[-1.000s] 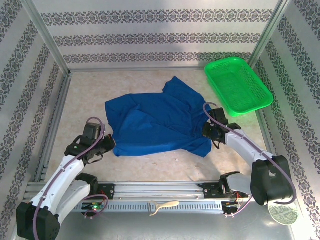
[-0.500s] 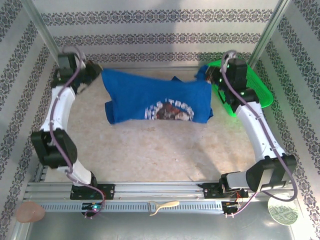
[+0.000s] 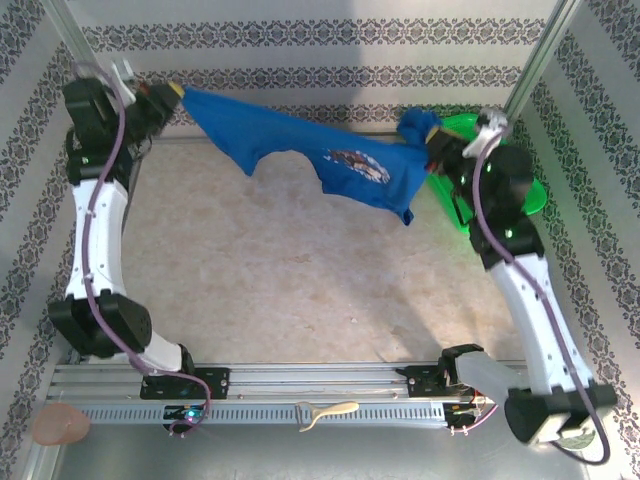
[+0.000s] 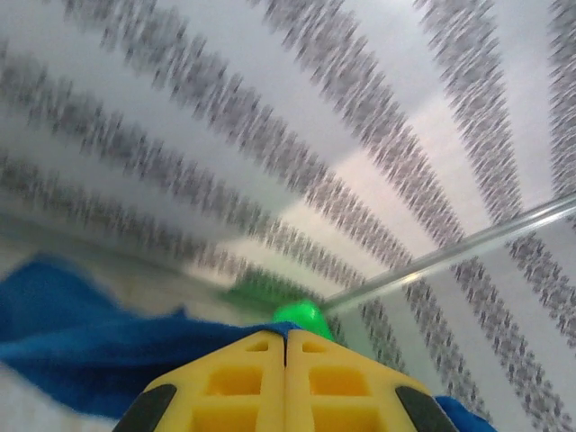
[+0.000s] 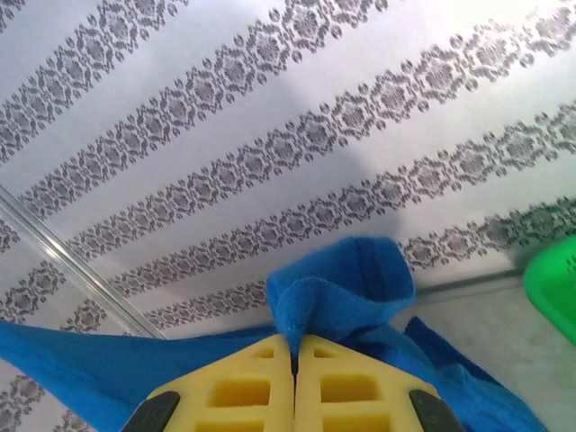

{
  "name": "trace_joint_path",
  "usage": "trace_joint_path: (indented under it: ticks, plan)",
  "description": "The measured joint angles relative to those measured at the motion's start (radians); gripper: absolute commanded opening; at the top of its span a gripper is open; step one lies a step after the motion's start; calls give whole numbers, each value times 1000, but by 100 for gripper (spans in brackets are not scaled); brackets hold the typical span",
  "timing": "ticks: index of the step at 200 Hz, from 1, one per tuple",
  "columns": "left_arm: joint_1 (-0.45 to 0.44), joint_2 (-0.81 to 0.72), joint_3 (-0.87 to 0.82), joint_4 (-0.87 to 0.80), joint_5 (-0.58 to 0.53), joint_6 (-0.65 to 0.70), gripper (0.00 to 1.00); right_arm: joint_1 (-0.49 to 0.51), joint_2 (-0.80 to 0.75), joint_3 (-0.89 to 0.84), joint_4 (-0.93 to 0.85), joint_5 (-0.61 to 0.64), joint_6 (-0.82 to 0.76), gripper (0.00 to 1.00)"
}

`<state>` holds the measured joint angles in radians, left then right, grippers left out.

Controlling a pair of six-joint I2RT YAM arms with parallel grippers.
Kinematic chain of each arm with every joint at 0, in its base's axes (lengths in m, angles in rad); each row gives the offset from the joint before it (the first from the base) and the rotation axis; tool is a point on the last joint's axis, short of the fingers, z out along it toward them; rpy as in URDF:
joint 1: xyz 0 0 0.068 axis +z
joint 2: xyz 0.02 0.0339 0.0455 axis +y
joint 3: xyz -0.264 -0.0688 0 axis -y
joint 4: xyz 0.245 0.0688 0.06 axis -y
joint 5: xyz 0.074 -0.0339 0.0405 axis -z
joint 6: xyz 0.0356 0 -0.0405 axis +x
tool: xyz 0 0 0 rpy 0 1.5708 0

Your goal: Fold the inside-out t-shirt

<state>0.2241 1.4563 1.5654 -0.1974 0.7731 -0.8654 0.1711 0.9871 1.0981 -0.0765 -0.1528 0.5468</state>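
Patterned walls (image 3: 320, 70) back the counter (image 3: 300, 290). Jaws of the left gripper (image 3: 172, 92) and right gripper (image 3: 433, 135) pinch the t-shirt (image 3: 300, 150), hung from ten to two o'clock; folding looks unstarted.

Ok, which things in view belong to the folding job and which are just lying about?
Job: t-shirt, stretched in the air; left gripper and right gripper, each shut on one end of it.
Lying about: green basket at the far right; cream utensil by the near rail; pinkish disc at the near left corner.
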Motion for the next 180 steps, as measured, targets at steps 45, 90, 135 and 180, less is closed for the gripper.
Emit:
trace_joint_path:
  ticks: [45,90,135,180]
  plan:
    - [0,-195,-713,24,4,47,0,234,-341,-662,-71,165,124,55]
    - [0,-311,-1092,-28,-18,107,0,319,-742,-787,-462,397,268,56]
    - [0,-362,-1081,-51,-47,177,0,240,-385,-565,-536,385,205,59]
    - [0,-361,-1077,-73,-65,214,0,239,76,-366,-534,313,63,62]
